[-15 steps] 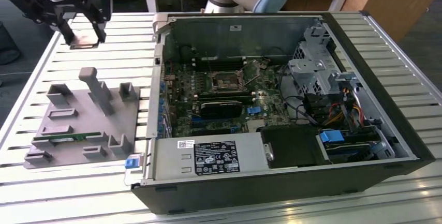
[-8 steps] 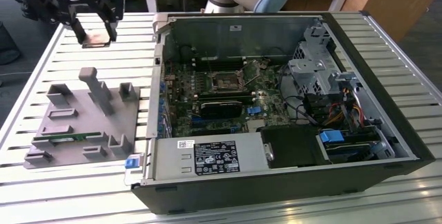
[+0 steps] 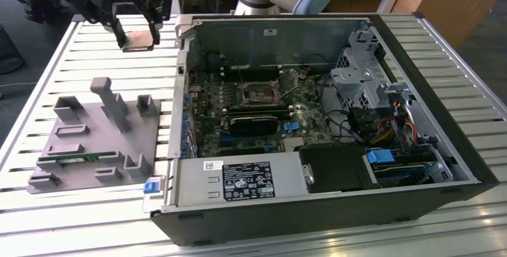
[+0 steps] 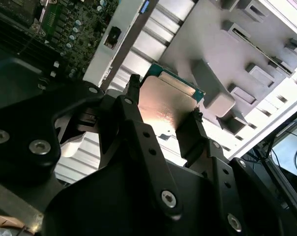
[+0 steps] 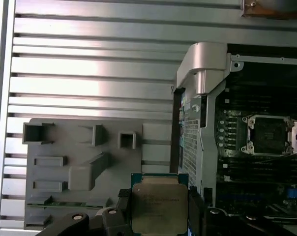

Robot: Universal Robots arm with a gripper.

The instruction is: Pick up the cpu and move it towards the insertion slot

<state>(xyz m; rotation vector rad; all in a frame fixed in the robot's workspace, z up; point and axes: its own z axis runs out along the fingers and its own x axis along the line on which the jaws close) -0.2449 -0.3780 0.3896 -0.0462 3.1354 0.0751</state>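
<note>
Bench [image 3: 71, 49] slats carry the open computer case [image 3: 333, 209], lying on its side so the insertion slot [image 3: 258, 94] faces upward (near the case's centre), with the grey fixture [image 3: 95, 144] at nine o'clock of it. Raised over the bench at about ten o'clock of the slot, the hand [image 3: 136, 42] hangs fingers-down, closed on the cpu [image 3: 138, 41] by opposite edges, keeping it flat and clear of the case wall.

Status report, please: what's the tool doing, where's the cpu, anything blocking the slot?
Tool shut on the cpu, raised above the slatted table. Insertion slot open inside the computer case. Case wall stands between.
</note>
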